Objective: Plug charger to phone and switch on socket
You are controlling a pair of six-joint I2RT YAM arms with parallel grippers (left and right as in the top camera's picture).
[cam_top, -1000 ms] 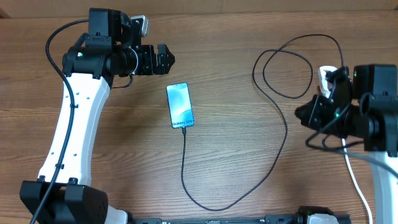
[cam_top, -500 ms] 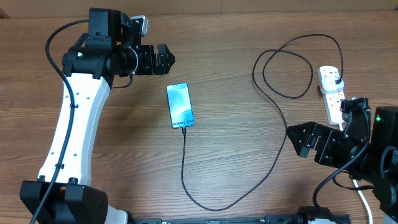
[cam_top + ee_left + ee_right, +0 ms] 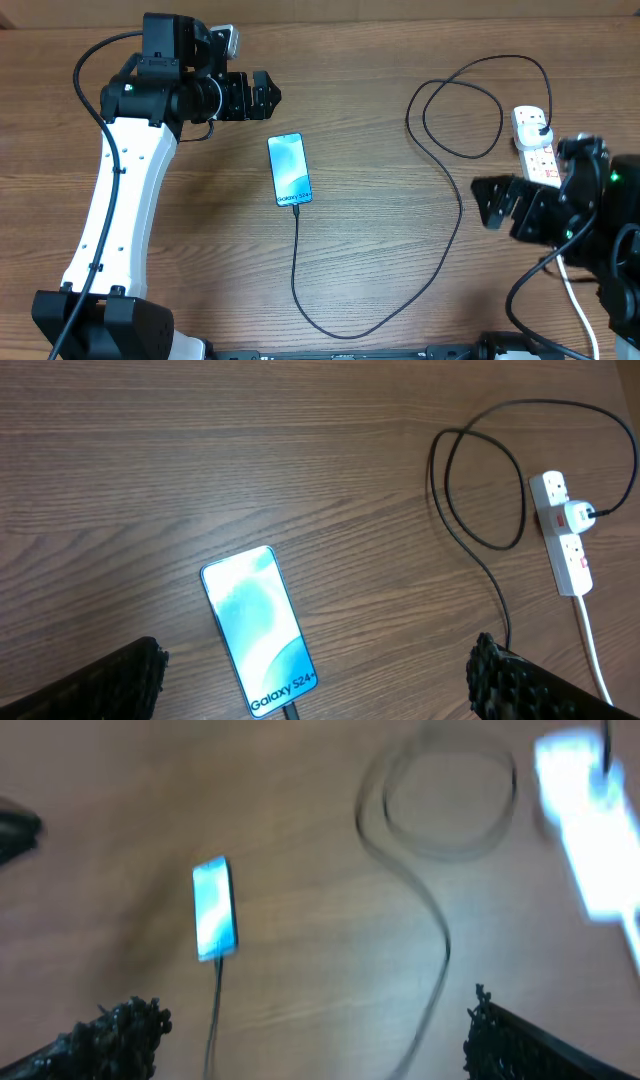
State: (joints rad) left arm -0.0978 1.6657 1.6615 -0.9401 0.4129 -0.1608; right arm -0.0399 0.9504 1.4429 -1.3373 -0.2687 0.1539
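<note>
The phone (image 3: 289,170) lies flat near the table's middle, its blue screen lit (image 3: 258,630). The charger (image 3: 455,215), a thin black cable, is plugged into the phone's near edge. It runs toward the front, curves up to the right, loops, and ends in the socket (image 3: 535,145). The socket is a white power strip at the right edge (image 3: 562,532). My left gripper (image 3: 268,97) hovers open behind and left of the phone, holding nothing (image 3: 315,690). My right gripper (image 3: 487,203) is open and empty, just left of the socket. The right wrist view is blurred by motion; phone (image 3: 213,908) and socket (image 3: 590,830) still show.
The socket's thick white cord (image 3: 572,300) runs toward the front right under my right arm. The charger's loop (image 3: 465,105) lies on the wood left of the socket. The left arm's white link (image 3: 125,200) spans the left side.
My right arm has come off the socket, which now shows, and drawn toward the front right, then back a little. The left arm, phone and cable have not moved.
</note>
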